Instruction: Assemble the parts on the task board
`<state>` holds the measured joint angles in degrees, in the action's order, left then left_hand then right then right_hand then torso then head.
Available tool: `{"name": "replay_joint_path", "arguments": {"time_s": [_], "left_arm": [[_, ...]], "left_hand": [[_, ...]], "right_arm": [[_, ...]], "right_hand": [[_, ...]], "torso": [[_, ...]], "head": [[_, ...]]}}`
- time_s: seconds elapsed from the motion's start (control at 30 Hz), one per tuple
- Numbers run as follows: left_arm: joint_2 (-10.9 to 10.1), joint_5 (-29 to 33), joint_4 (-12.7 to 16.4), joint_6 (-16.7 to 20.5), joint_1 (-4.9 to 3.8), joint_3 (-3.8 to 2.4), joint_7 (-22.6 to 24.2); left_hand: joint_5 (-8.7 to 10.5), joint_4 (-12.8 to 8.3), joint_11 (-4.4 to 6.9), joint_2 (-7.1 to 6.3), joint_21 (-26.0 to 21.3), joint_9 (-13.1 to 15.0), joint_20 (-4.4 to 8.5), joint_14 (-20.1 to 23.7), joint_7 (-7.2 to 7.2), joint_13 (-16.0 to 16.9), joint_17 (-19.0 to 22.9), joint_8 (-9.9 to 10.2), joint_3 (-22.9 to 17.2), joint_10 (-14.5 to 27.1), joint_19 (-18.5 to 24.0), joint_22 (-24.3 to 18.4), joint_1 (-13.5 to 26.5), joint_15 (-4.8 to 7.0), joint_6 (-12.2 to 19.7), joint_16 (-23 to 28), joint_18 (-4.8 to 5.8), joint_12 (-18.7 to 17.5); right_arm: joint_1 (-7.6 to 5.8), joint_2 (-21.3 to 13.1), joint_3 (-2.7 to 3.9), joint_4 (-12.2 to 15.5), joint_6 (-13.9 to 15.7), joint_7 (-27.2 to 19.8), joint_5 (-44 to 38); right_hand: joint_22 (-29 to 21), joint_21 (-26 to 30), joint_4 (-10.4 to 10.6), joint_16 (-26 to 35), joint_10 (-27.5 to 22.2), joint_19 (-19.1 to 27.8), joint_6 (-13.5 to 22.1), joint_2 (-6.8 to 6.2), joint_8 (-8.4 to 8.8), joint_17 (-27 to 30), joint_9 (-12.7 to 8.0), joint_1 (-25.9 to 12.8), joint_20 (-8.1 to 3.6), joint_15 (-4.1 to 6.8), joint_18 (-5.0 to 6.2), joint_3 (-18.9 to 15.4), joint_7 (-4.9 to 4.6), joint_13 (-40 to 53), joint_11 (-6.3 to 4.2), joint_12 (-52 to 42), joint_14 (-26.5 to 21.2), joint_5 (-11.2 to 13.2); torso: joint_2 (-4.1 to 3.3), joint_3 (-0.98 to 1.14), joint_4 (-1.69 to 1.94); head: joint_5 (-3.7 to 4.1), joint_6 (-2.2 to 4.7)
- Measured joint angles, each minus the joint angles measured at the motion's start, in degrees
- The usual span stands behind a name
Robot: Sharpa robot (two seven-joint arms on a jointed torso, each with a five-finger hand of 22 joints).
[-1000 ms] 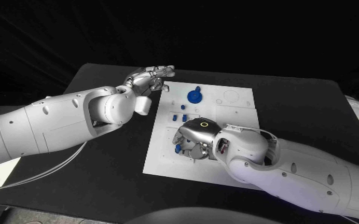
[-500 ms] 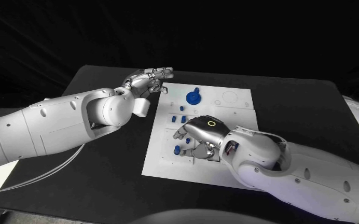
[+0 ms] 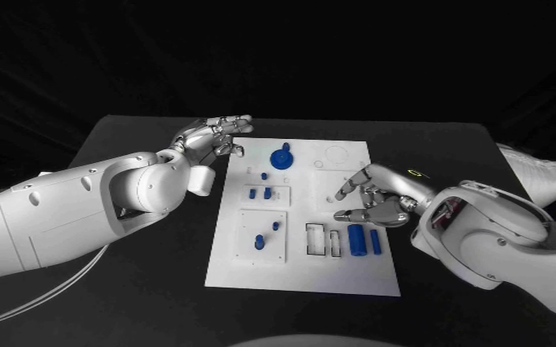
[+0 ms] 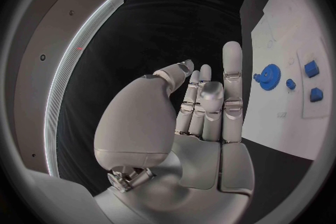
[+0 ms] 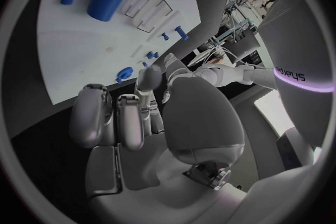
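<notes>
The task board (image 3: 304, 279) lies in the middle of the black surface (image 3: 139, 134), and every blue part sits on it. The right robot hand (image 3: 377, 197) hovers over the board's right edge, just above the large blue cylinder (image 3: 357, 239), fingers loosely apart and holding nothing. The left robot hand (image 3: 211, 136) hangs just off the board's far-left corner, fingers stretched out to the right and close together, also empty.

The step in hand looks like a fresh reach for a loose part. To do it well, the right robot hand should come straight down over the part it picks and close across its narrow sides, keeping clear of the slim blue rod (image 3: 375, 241) touching-close beside the cylinder.

Count: one blue gear (image 3: 282, 157) at the board's far end, one large cylinder, one slim rod, and about six small blue pegs (image 3: 259, 242) towards the board's left half; the smallest are hard to tell apart.
</notes>
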<state>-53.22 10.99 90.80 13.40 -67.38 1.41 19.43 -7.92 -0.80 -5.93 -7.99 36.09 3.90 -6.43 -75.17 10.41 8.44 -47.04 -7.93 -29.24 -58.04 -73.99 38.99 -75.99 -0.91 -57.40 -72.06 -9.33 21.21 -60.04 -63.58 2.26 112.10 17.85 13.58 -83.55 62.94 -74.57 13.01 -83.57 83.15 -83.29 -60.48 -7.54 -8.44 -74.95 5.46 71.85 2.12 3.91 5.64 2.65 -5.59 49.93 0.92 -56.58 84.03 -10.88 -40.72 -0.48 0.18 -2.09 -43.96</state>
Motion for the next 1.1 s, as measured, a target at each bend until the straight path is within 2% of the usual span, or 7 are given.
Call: {"name": "replay_joint_path", "arguments": {"time_s": [0.07,0.1,0.2,0.27,0.43,0.67,1.1], "left_arm": [[-0.13,-0.04,0.21,0.01,0.00,0.00,0.06],[-0.16,-0.05,0.29,0.02,0.00,0.01,0.08],[-0.26,-0.09,0.54,0.02,0.00,0.08,0.12],[-0.29,-0.11,0.64,0.02,0.00,0.13,0.14],[-0.29,-0.15,0.75,0.01,0.03,0.18,0.16],[-0.26,-0.19,0.76,-0.01,0.07,0.21,0.17],[-0.38,-0.22,0.74,-0.04,0.13,0.23,0.17]], "left_hand": [[0.00,0.00,0.00,0.00,0.00,0.00,0.00,0.00,0.00,0.00,0.00,0.00,0.00,0.00,0.00,0.00,0.00,0.00,0.00,0.00,0.00,0.00],[0.00,0.00,0.00,0.00,0.00,0.00,0.00,0.00,0.00,0.00,0.00,0.00,0.00,0.00,0.00,0.00,0.00,0.00,0.00,0.00,0.00,0.00],[0.00,0.00,0.00,0.00,0.00,0.00,0.00,0.00,0.00,0.01,0.00,0.00,0.00,0.00,0.00,0.00,0.00,0.00,0.00,0.00,0.00,0.00],[0.00,0.00,0.00,0.00,0.00,0.00,0.00,0.00,0.00,0.04,0.00,0.00,0.00,0.00,0.00,0.00,0.00,0.00,0.00,0.00,0.00,0.00],[0.00,0.00,0.00,0.00,0.00,0.00,0.00,0.00,0.00,0.04,0.00,0.00,0.00,0.00,0.00,0.00,0.00,0.00,0.00,0.00,0.01,0.32],[0.00,0.00,0.00,0.00,0.00,0.00,0.00,0.00,0.00,0.04,-0.01,0.00,0.00,0.00,0.00,0.01,0.00,0.00,0.00,0.00,0.00,0.32],[0.00,0.00,-0.04,0.00,0.00,0.00,0.00,0.00,0.00,0.03,-0.01,0.00,0.00,0.03,0.00,0.01,0.00,0.00,0.00,0.00,0.00,0.32]], "right_arm": [[0.20,-1.75,-0.24,0.53,-0.02,1.21,1.75],[0.37,-2.46,-0.35,0.69,-0.07,1.88,2.35],[1.05,-4.37,-0.69,1.16,-0.37,4.18,3.21],[1.46,-5.13,-0.84,1.40,-0.54,5.77,3.26],[2.46,-5.39,-1.05,1.99,-0.71,9.07,2.26],[3.78,-3.47,-1.17,1.67,-0.80,12.24,0.47],[5.29,-0.03,-1.18,0.28,-1.74,15.14,-1.19]], "right_hand": [[1.75,-1.16,0.78,-1.26,0.06,0.00,0.03,1.04,-1.39,0.00,0.43,0.80,0.00,0.00,0.00,-1.87,0.01,9.53,-0.09,-8.07,-0.01,0.00],[2.31,-1.55,1.18,-1.67,0.04,0.00,0.24,1.79,-2.08,0.00,0.68,0.90,0.00,0.00,0.01,-2.59,0.22,9.81,-0.10,-8.83,-0.01,-0.33],[3.26,-2.01,2.18,-2.22,0.03,0.00,0.48,2.41,-3.51,0.00,1.21,1.04,0.00,0.00,0.00,-4.36,0.11,9.82,-0.09,-9.93,-0.01,-0.43],[3.90,-2.61,2.89,-2.83,-0.02,-0.04,1.03,3.45,-4.43,0.00,1.57,0.92,-0.03,0.00,-0.82,-5.55,0.18,9.85,-0.18,-10.79,-0.01,-0.61],[5.17,-3.10,3.59,-3.54,0.20,-0.44,1.24,4.16,-5.73,0.01,2.13,0.16,0.03,0.00,-0.84,-7.48,0.37,10.32,-0.01,-11.42,-0.01,-0.83],[5.20,-3.36,3.35,-3.54,0.29,-0.44,1.24,4.85,-6.62,0.01,2.42,-0.53,0.03,0.00,-0.84,-8.33,0.37,10.72,-0.09,-11.93,-0.01,-1.98],[5.31,-3.33,3.35,-3.76,0.28,-0.43,1.24,5.08,-6.84,0.02,2.48,-0.30,0.03,0.00,-0.83,-8.65,0.37,11.13,-0.09,-12.10,-0.01,-1.98]], "torso": [[0.01,-0.02,-0.31],[0.03,-0.03,-0.51],[0.10,-0.05,-0.87],[0.15,-0.07,-1.06],[0.23,-0.07,-1.46],[0.25,-0.14,-1.47],[0.19,-0.18,-1.59]], "head": [[0.68,0.11],[1.11,0.18],[1.69,0.40],[1.89,0.51],[2.03,0.56],[1.94,0.27],[1.64,0.02]]}}
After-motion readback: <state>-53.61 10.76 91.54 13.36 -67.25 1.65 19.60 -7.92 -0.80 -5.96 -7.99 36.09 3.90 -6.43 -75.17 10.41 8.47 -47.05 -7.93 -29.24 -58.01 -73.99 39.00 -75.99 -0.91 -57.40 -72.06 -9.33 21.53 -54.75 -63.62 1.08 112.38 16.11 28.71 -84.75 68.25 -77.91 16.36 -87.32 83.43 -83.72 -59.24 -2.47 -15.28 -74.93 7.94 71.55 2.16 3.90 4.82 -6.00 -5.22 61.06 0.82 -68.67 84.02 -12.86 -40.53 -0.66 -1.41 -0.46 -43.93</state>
